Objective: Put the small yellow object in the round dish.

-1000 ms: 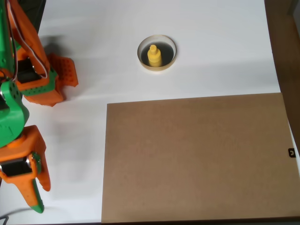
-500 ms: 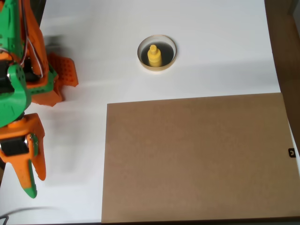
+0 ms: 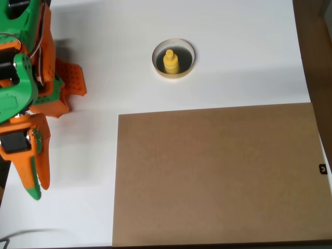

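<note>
Over at the far left of the overhead view you've got your orange-and-green plastic arm point(image 3: 26, 78) hanging over the white table point(image 3: 238, 57), well left of the round dish. Its two-finger gripper point(image 3: 35, 187) points down the picture, an orange finger point(image 3: 43, 166) lying right alongside a green-tipped one, the tips still a little apart with nothing between them, so it's closing and empty. It sits well apart from the dish, lower and to the left of it.

Moving right, there's your landmark: the small shallow round dish point(image 3: 174, 74) with the pale cream rim and black inside, sitting on bare white table near the top. And look inside it: the tiny bright yellow plastic piece point(image 3: 170, 61) stands upright on the dark floor, wide body down, narrow knob up, close to the middle.

Below and to the right of the dish, you see a large flat brown board point(image 3: 218, 174) lying on the table, its top edge just below the dish, stretching toward the right edge.
</note>
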Tool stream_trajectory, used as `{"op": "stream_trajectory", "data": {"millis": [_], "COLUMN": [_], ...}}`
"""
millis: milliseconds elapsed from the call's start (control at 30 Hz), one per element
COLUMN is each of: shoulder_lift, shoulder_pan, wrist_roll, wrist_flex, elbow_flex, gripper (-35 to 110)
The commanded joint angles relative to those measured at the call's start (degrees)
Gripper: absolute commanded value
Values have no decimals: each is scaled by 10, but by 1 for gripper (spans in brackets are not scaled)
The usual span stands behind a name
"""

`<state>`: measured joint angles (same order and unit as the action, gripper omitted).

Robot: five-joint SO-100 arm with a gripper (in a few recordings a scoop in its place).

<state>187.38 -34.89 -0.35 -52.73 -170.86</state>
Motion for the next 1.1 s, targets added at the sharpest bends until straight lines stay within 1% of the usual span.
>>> {"op": "stream_trajectory", "data": {"millis": [0, 133, 267, 500, 700, 1067], "shoulder_lift": [23, 27, 33, 33, 33, 33], "shoulder_pan": [-11, -18, -25, -25, -32, -32], "wrist_roll": [6, 4, -16, -14, -9, -10], "wrist_flex": [-7, -4, 39, 43, 76, 77], "elbow_flex": [-7, -11, -28, -29, -40, -41], "gripper": [6, 6, 0, 0, 0, 1]}}
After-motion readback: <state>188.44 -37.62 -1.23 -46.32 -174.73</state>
